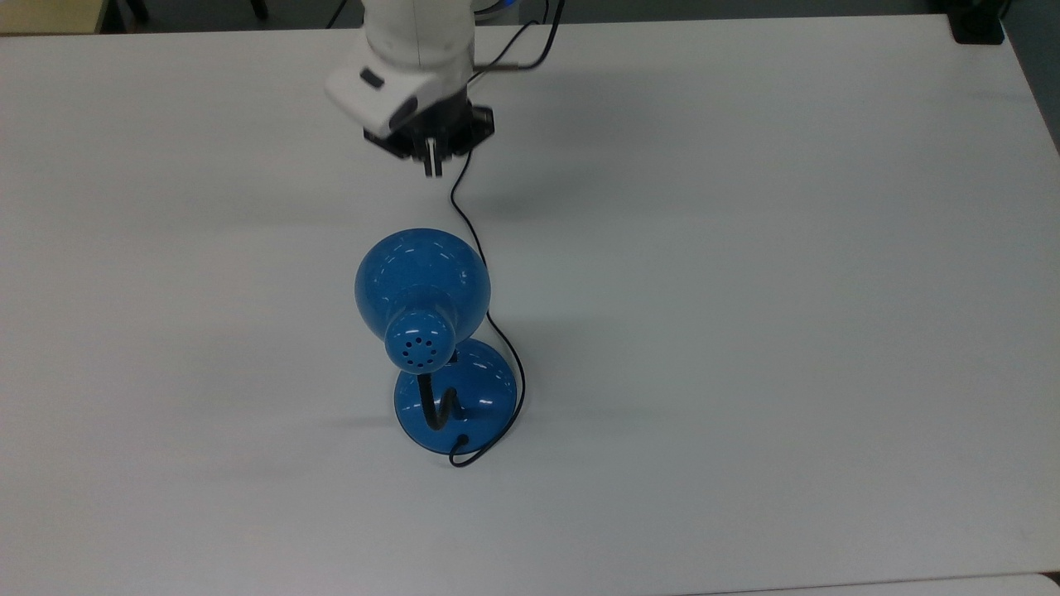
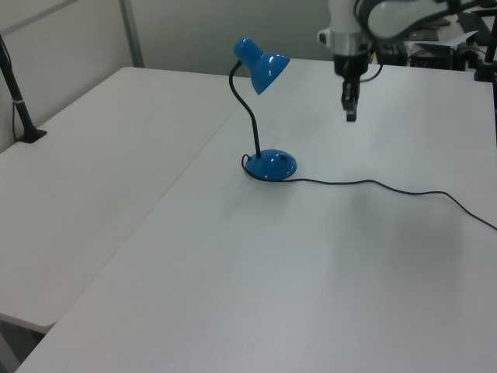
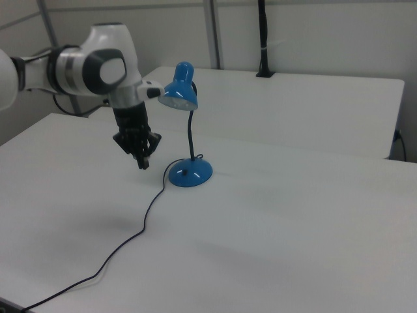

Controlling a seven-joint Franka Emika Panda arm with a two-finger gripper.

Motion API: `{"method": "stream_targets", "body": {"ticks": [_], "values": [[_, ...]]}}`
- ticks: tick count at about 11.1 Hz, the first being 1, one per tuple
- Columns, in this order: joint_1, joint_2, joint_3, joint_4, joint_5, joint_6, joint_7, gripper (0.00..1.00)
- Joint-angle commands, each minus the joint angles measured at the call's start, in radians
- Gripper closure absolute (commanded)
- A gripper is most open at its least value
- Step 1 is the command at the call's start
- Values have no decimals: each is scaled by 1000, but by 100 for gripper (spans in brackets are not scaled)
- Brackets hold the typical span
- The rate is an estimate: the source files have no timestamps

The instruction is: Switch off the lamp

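Hovering pincer (image 1: 432,165) above desk (image 1: 787,290), fingers looking pressed together, gripping nothing. Lamp (image 1: 424,310) standing mid-desk, base lying below pincer in the top view, well apart; cord (image 1: 476,240) trailing between.

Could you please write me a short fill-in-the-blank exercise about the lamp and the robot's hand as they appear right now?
1. The lamp is coloured ____.
2. The lamp's thin black cord lies on the white ____.
3. The hand hangs in the air and holds ____.
4. In the left view, the hand is to the ____ of the lamp's shade.

Missing words: blue; table; nothing; right
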Motion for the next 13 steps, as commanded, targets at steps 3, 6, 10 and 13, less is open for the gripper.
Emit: {"method": "stream_targets", "body": {"ticks": [3,6,10,13], "values": [[13,-68,6,116,-16,-168,15,17],[16,-90,8,124,-62,-178,15,0],[10,-125,0,124,-59,-178,19,0],[9,-125,-1,124,-53,-178,19,0]]}}
